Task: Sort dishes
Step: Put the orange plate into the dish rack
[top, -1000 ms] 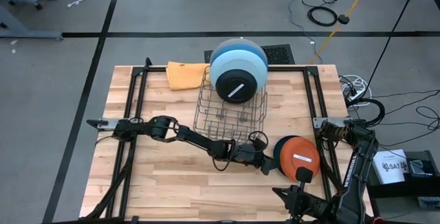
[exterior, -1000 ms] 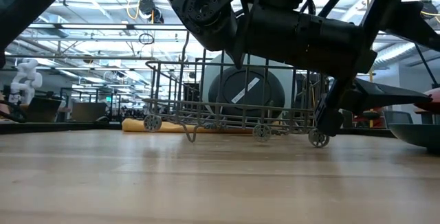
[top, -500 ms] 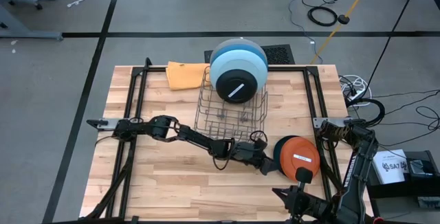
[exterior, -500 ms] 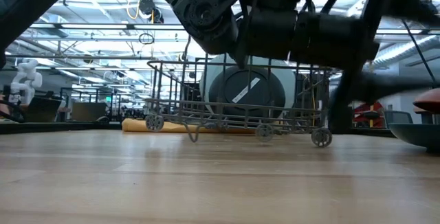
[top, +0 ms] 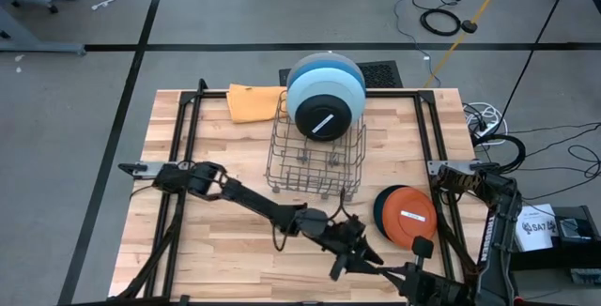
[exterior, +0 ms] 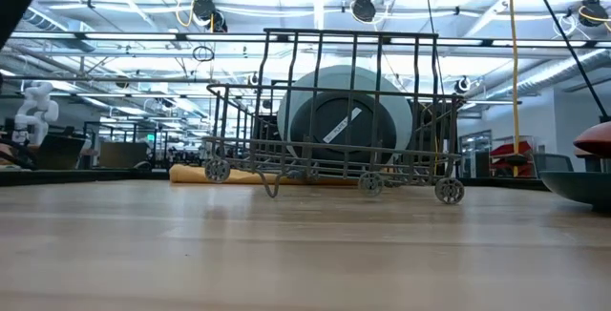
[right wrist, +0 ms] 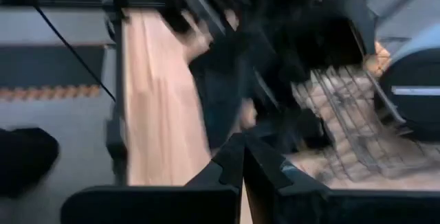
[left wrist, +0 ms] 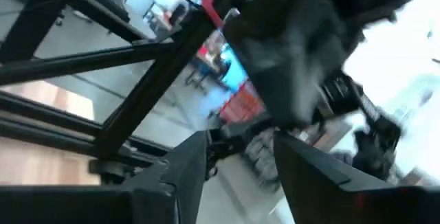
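Both arms (top: 254,203) are black, jointed links with thin black cables looped near the left claw (top: 349,261), dark angular fingers (left wrist: 185,169).

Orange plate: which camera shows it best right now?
The high view: the orange plate lies whole on a dark plate by the right edge, white sticker up, clear of the wire rack. The low view catches only a sliver of it at the picture's right edge. Neither wrist view shows it clearly.

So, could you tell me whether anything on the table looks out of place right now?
Two dishes do: the orange plate lies flat on top of another dark plate beside the wire rack, while the black plate and blue plate stand in or behind the rack. Nothing looks spilled or damaged.
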